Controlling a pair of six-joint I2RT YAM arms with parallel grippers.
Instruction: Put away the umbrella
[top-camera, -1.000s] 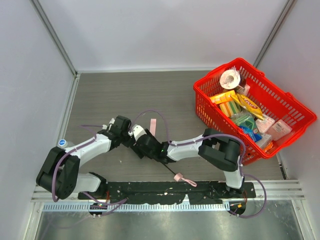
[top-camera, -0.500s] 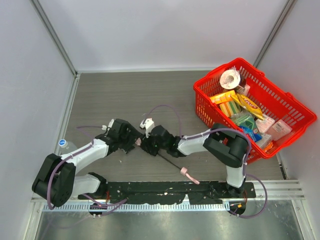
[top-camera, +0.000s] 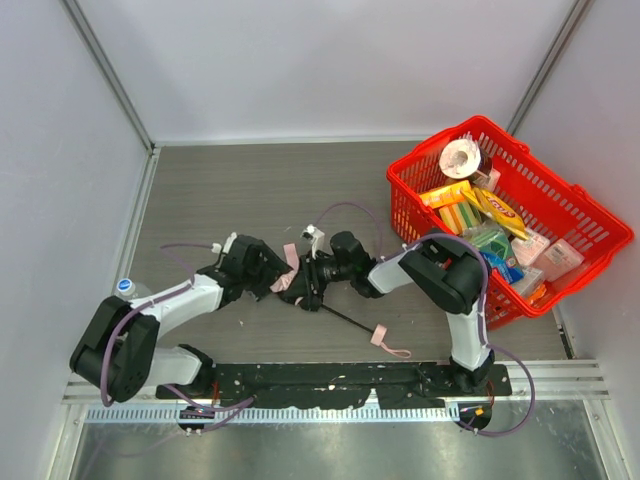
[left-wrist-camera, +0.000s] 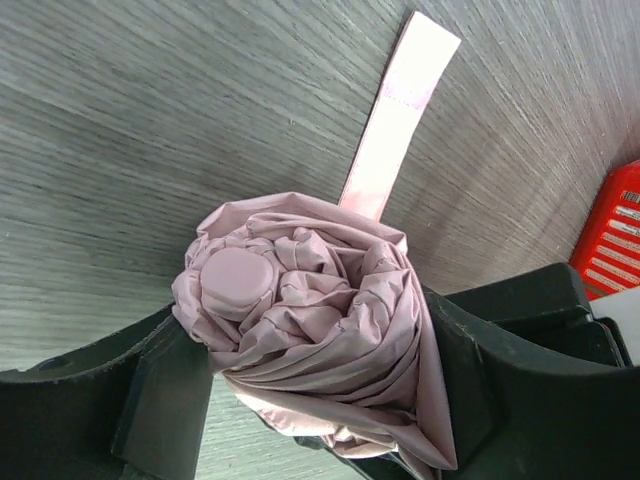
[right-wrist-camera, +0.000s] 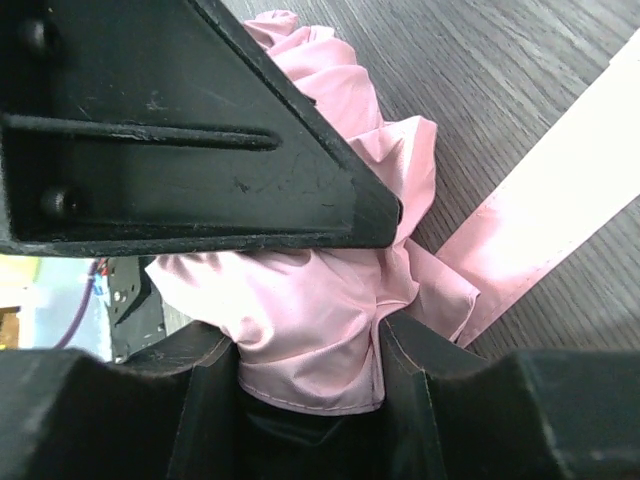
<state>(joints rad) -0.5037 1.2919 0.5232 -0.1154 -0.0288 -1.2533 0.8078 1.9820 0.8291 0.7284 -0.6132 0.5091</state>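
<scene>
The umbrella (top-camera: 290, 281) lies on the table between the two arms, its pale pink fabric bunched up. Its thin black shaft (top-camera: 345, 318) runs down-right to the small pink handle (top-camera: 381, 337) and wrist loop. My left gripper (top-camera: 272, 277) stands open round the cap end of the fabric bundle (left-wrist-camera: 300, 320), which fills the gap (left-wrist-camera: 310, 335) between its fingers. My right gripper (top-camera: 305, 283) comes from the other side and is shut (right-wrist-camera: 305, 350) on a fold of the pink fabric (right-wrist-camera: 310, 300). The closing strap (left-wrist-camera: 400, 110) lies flat on the table.
A red basket (top-camera: 590, 235) full of groceries stands at the right, against the wall. A bottle with a blue cap (top-camera: 124, 286) sits by the left wall. In the right wrist view a finger (right-wrist-camera: 200, 130) of the left gripper hangs close above the fabric.
The left gripper has opened round the bundle and the right gripper has closed on the fabric. The right gripper has turned, and the shaft and handle have shifted right.
</scene>
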